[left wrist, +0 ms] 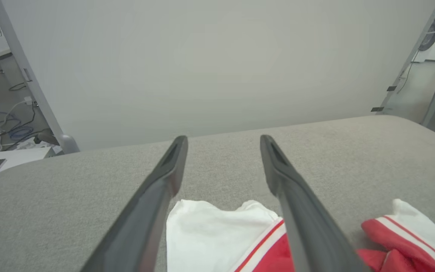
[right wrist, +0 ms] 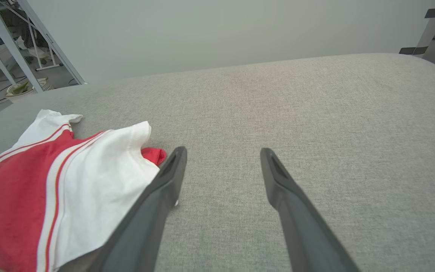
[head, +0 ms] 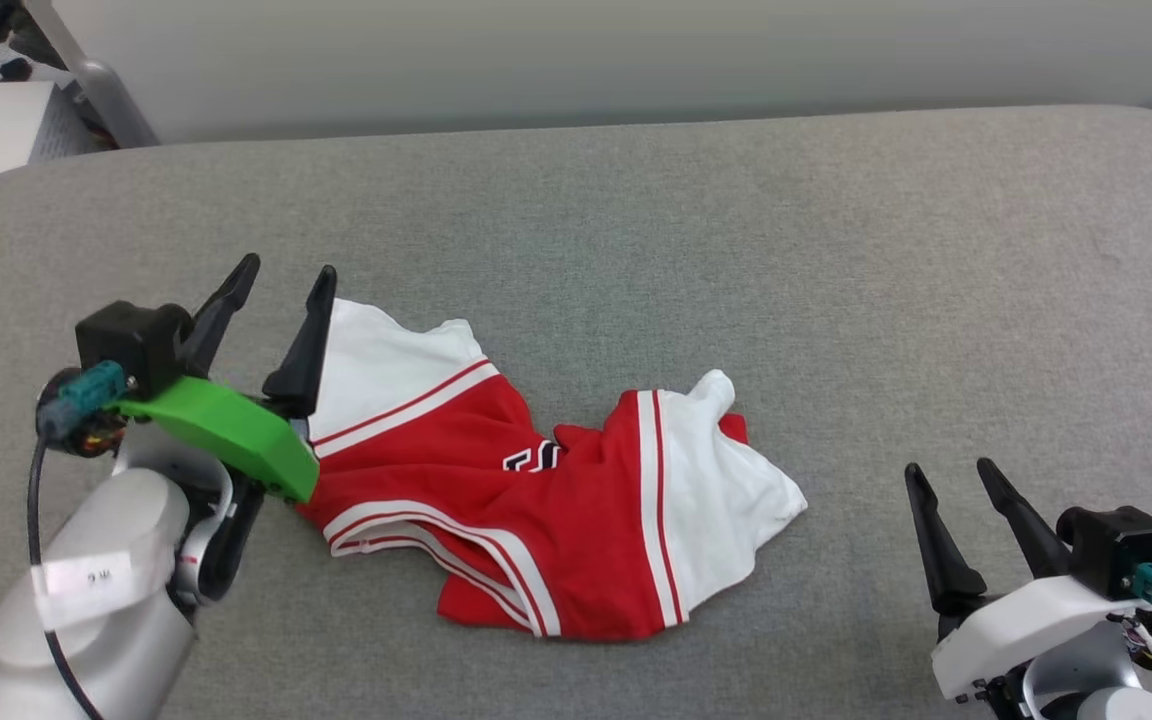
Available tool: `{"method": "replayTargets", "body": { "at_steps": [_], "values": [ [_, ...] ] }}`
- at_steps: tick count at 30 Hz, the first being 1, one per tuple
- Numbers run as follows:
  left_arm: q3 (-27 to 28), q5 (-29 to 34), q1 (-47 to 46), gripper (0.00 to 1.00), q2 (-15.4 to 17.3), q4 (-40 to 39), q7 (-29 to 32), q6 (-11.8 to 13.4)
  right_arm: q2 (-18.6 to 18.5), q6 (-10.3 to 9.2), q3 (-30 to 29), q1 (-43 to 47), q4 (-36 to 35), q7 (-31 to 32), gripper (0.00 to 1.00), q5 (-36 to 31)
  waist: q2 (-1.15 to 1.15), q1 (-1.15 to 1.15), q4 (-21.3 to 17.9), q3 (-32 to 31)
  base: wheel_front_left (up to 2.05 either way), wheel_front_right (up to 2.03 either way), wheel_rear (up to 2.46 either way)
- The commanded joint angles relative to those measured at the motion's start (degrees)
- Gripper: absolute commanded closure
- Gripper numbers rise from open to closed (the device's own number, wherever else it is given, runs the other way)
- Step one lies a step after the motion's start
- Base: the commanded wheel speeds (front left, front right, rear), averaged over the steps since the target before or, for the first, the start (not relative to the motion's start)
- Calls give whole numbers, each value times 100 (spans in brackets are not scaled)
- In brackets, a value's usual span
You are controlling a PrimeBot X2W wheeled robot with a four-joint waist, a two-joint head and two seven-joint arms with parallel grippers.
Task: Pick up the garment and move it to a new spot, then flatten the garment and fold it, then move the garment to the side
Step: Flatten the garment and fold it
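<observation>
Both spread: left tool [head: 288, 268], right tool [head: 947, 468]; garment [head: 496, 500] bunched mid-frame.
Left tool at white sleeve [head: 376, 350] could pinch stacked layers, so flattening fails; right tool sits lower right.

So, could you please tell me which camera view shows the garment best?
The head view: the whole crumpled garment shows, lettering partly visible. The left wrist view gives a white sleeve end; the right wrist view, one sleeve and some red.

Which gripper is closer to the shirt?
Left. The left gripper is open over a white sleeve of the shirt; the right gripper is open too, apart from the other sleeve.
</observation>
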Motion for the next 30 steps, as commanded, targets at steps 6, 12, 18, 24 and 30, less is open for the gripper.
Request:
{"method": "replayTargets", "body": {
  "at_steps": [6,12,18,24,30],
  "values": [
    [840,1013,1509,0,-634,-1408,-33,408,-35,-4,-31,238,-67,164,0,6,0,0,254,-331,0,0,0],
    [1332,1396,2352,0,-1121,-1468,-34,184,-31,-4,-20,338,-65,228,0,26,0,0,320,-457,0,0,0],
    [1739,1704,2693,0,-1524,-1443,-34,-88,17,-4,-53,420,12,182,0,20,0,0,369,-536,0,0,0],
    [1917,2004,2667,0,-1751,-1327,-34,-337,-326,-4,221,341,-103,1208,0,287,0,0,556,-449,0,0,0],
    [2046,2248,2523,0,-1977,-1420,-34,-499,-793,-4,481,-242,-283,3053,0,530,0,0,772,-223,0,0,0]
  ]
}}
